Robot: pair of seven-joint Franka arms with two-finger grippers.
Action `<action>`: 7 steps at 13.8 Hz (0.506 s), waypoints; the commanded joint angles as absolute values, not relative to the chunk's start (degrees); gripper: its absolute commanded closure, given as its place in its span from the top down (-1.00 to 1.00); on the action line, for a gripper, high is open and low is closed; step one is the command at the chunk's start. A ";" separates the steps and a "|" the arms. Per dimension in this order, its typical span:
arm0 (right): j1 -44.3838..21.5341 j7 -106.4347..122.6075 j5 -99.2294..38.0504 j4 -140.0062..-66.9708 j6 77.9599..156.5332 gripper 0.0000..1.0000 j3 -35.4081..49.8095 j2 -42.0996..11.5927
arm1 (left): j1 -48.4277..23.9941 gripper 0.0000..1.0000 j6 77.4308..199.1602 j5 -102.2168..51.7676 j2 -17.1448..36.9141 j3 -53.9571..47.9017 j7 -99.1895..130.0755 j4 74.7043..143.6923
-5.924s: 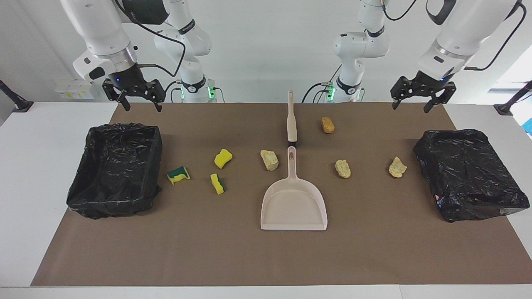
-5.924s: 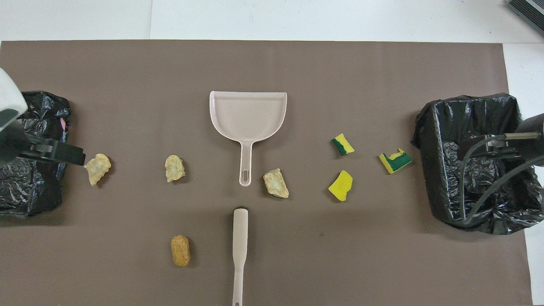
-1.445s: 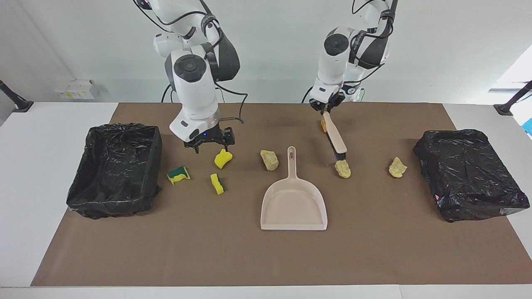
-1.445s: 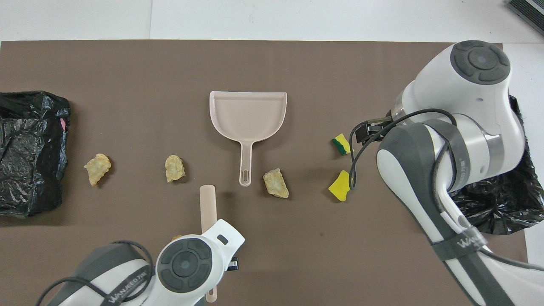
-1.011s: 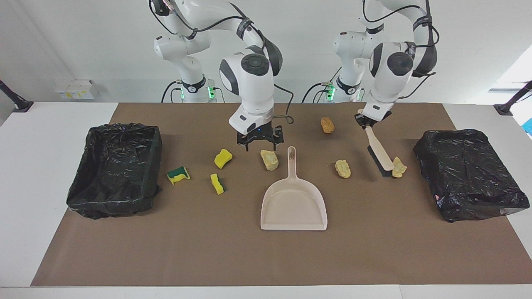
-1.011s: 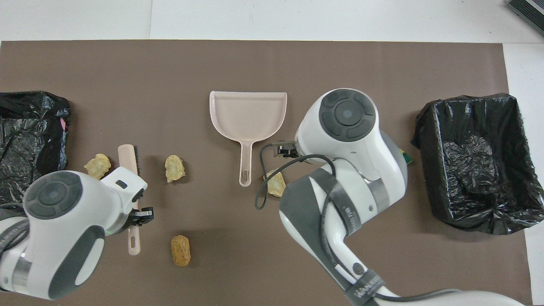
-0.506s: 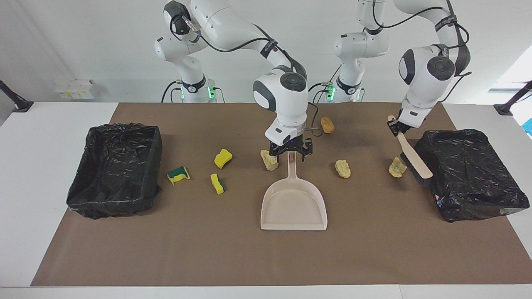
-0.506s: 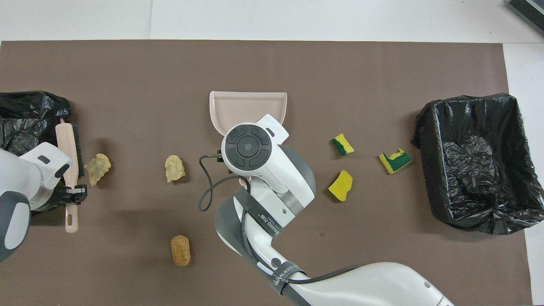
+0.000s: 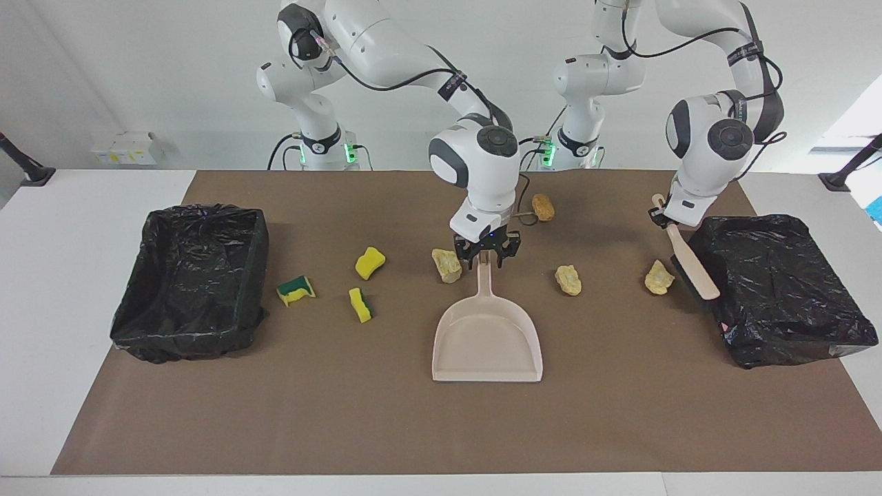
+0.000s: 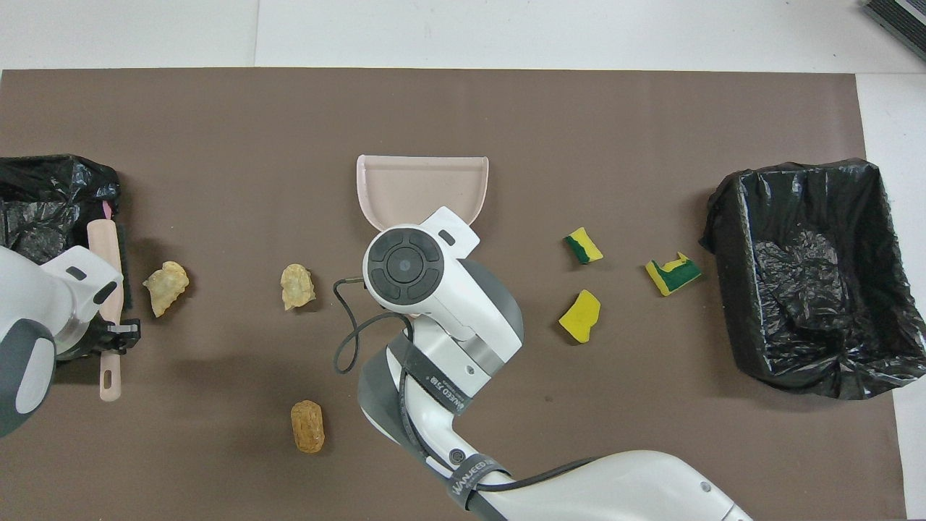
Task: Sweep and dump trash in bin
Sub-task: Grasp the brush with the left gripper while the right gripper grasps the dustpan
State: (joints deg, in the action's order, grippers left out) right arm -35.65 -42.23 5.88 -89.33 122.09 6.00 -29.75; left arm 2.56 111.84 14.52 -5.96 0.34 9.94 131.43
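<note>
I've got the left gripper (image 9: 661, 219) clamped on the brush (image 9: 689, 265), its head held up in the air at the edge of the left arm's bin (image 9: 785, 289). My right gripper (image 9: 487, 256) sits at the dustpan (image 9: 486, 341) handle; it's still closing and doesn't grip yet. Seven trash pieces lie on the mat: sponge bits (image 9: 370, 262) toward the right arm's bin (image 9: 193, 275), an orange-brown lump (image 9: 543, 207) nearest the robots.

Lighting is bright, even and diffuse from above, and both views are sharp throughout. Shadows on the brown mat (image 9: 386, 427) are soft. The black bin liner (image 10: 803, 275) shows small glints.
</note>
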 commanded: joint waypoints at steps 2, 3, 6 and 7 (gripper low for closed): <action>-35.24 -42.19 7.12 -90.79 122.35 0.07 6.07 -29.09 | 3.43 -1.00 111.01 15.56 -7.12 -0.53 4.42 132.19; -35.24 -41.49 7.55 -90.62 122.00 -0.32 6.06 -29.09 | 3.34 -1.00 111.09 15.47 -7.21 -0.53 3.00 132.19; -34.98 -40.52 10.19 -89.39 121.47 -1.00 6.06 -29.09 | 2.29 -1.00 110.92 8.65 -7.21 -0.62 1.77 132.45; -34.89 -40.34 10.28 -89.38 121.46 -1.00 6.06 -29.00 | 1.15 -1.00 110.48 7.48 -7.21 -0.70 1.58 132.45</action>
